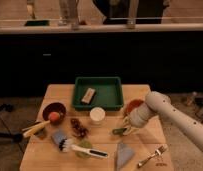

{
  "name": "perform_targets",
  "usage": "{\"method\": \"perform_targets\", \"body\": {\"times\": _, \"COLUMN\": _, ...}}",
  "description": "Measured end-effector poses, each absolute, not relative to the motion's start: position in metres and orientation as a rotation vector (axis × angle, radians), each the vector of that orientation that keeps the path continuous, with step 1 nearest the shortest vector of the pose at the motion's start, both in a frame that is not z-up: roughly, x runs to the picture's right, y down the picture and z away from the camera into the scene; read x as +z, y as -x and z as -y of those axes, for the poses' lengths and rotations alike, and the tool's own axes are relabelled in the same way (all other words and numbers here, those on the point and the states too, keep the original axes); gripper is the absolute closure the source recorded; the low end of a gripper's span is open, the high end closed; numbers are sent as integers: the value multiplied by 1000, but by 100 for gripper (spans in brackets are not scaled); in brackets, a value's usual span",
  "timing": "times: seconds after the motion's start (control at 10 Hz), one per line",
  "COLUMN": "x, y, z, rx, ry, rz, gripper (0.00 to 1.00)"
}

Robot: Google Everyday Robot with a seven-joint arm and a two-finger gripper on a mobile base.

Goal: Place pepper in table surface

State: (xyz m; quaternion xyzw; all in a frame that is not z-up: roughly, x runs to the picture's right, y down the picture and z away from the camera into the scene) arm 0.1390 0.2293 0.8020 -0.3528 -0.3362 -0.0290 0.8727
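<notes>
The pepper is a small dark-green elongated piece lying on the light wooden table surface, right of centre. My gripper is at the end of the white arm that comes in from the right, directly at the pepper's right end and just above the tabletop. The pepper rests on the wood and does not hang from the gripper, which is open.
A green rectangular tray with a tan block stands at the back. An orange-red bowl sits behind the gripper. A white cup, a dark bowl with an orange fruit, a brush, a grey wedge and a fork are on the table.
</notes>
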Motion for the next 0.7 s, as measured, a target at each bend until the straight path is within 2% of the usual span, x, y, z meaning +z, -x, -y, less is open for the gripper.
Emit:
{"method": "perform_targets", "body": {"times": 0.1, "x": 802, "y": -139, "z": -229, "rx": -60, "ry": 737, "rz": 702, "gripper": 27}}
{"method": "perform_targets", "body": {"times": 0.2, "x": 802, "y": -139, "z": -229, "rx": -60, "ry": 737, "rz": 702, "gripper": 21}}
{"method": "perform_targets", "body": {"times": 0.7, "x": 802, "y": -139, "z": -229, "rx": -60, "ry": 737, "rz": 702, "gripper": 20}}
